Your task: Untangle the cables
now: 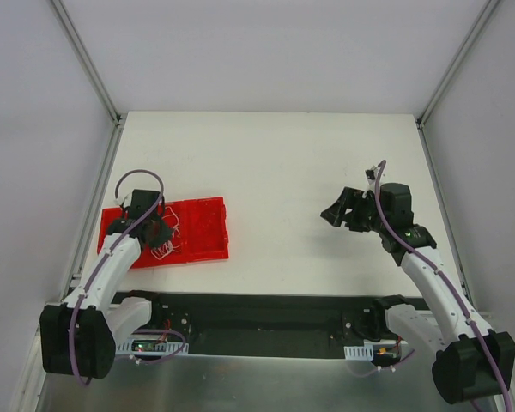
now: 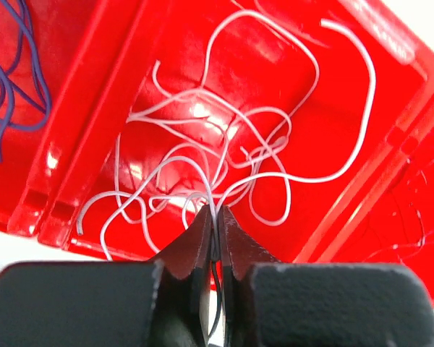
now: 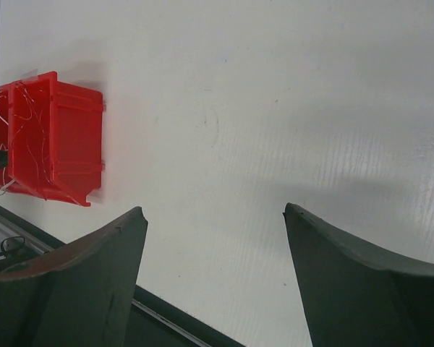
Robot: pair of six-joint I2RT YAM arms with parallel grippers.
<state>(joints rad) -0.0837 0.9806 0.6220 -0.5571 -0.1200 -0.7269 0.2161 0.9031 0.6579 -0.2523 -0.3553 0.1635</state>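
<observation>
**Q:** Where are the cables (image 1: 165, 247), and what holds them?

**A:** They are in the red tray (image 1: 202, 225), which lies on the left of the table, towards its near edge. Left wrist view: the left gripper (image 2: 215, 215) has its fingers pressed together on a few whitish strands (image 2: 224, 144), held up above the middle compartment where several loops meet.

**Q:** And the right gripper (image 3: 213, 210)?

**A:** Its fingers are spread wide with nothing between them. It hangs over bare table, well apart from the tray.

**Q:** How far along is the untangling?

**A:** Partly done, by the look of it. Purplish strands (image 2: 14, 79) lie in the neighbouring compartment. Hair-thin dark red strands (image 2: 412, 217) lie in the compartment on the other side, so the colours appear to be parted from one another. The whitish bundle is not yet freed — its loops cross one another many times around the pinch. Drawing these out singly is probably the main work left. Whether the purplish and dark red strands are knotted among themselves cannot be told; they are too thin and only partly in view.

**Q:** What of the surface and the room?

**A:** The table (image 1: 283, 163) is white and matte, with a faint scuff or two in the right wrist view. Plain pale walls (image 1: 266, 51) enclose it at the back and at both sides, with metal rails (image 1: 86, 60) running up the corners. A black base plate (image 1: 266, 313) spans the near edge between the two arm mounts.
</observation>
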